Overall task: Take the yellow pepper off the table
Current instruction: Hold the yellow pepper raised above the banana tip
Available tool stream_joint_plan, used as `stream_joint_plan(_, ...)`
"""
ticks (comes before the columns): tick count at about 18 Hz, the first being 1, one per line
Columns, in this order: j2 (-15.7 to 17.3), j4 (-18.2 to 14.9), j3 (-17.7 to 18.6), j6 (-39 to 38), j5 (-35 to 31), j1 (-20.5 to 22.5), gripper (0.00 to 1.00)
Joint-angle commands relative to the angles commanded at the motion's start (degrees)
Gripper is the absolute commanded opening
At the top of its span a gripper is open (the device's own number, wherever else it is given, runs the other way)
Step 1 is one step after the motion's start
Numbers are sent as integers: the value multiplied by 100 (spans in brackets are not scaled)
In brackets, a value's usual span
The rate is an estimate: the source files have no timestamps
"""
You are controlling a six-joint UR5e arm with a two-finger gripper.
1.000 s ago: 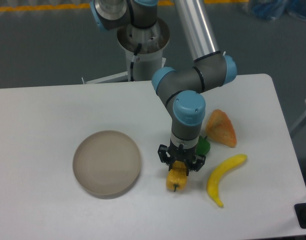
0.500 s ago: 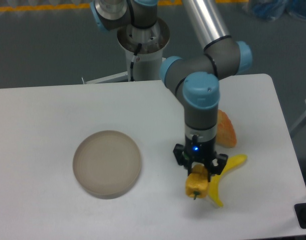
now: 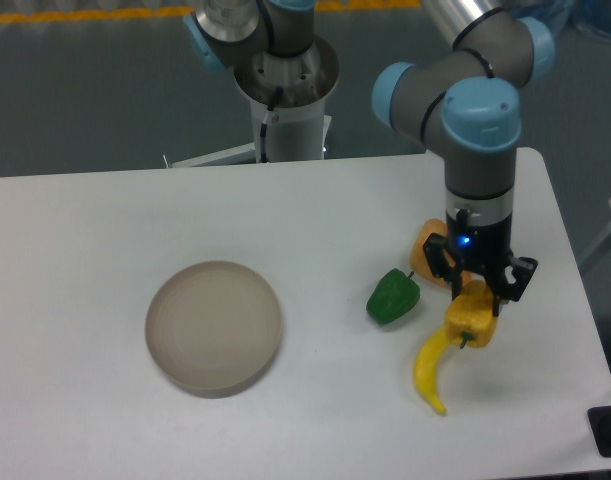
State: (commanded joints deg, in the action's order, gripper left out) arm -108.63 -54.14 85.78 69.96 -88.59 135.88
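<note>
Yellow pepper (image 3: 471, 317): small, blocky, yellow-orange, short dark stem; held above the table (image 3: 105, 220), over the banana (image 3: 433, 362)
Gripper (image 3: 479, 293): fingers clamped on the yellow pepper's top
Green pepper (image 3: 392, 297): just left

The arm points down at a slant, its end effector (image 3: 477, 300) clamped on the yellow pepper (image 3: 471, 318).

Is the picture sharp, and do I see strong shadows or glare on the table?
Camera view: lighting is soft and even; the table shows no glare, only faint shadows under the round dish and green pepper. The image is slightly soft overall; the tool and yellow pepper look a little blurred.
</note>
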Motion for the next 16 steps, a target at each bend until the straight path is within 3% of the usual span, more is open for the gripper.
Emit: stream_joint_plan(16, -9, 18, -35, -9, 0, 9, 34)
